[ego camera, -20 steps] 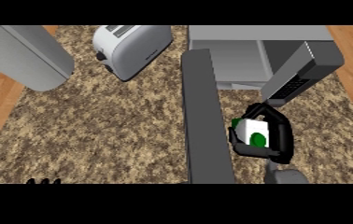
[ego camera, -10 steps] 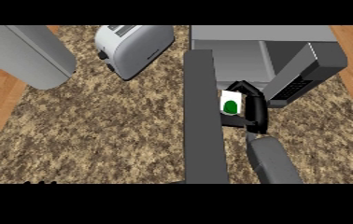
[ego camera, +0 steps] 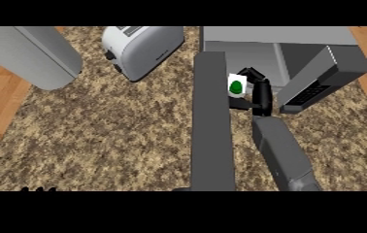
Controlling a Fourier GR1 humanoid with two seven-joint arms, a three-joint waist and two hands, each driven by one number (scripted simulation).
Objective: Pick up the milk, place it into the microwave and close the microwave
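The milk [ego camera: 237, 86], a small white carton with a green mark, is held in my right hand [ego camera: 259, 95], whose black fingers curl round it. Hand and carton hover at the mouth of the open microwave [ego camera: 259, 59], whose grey cavity lies just beyond them. The microwave's door [ego camera: 213, 130] stands swung out as a long dark slab immediately left of the carton. Only the fingertips of my left hand [ego camera: 36, 189] show, resting at the lower left edge.
A silver toaster [ego camera: 140, 50] sits at the back, left of the microwave. A large grey rounded body [ego camera: 36, 55] fills the far left corner. The microwave's dark control side [ego camera: 323, 79] juts out right of my hand. Speckled counter [ego camera: 108, 130] spreads across the left.
My right hand has carried the milk away from me and leftward, from the counter beside the door up to the microwave's opening. The left hand has stayed still.
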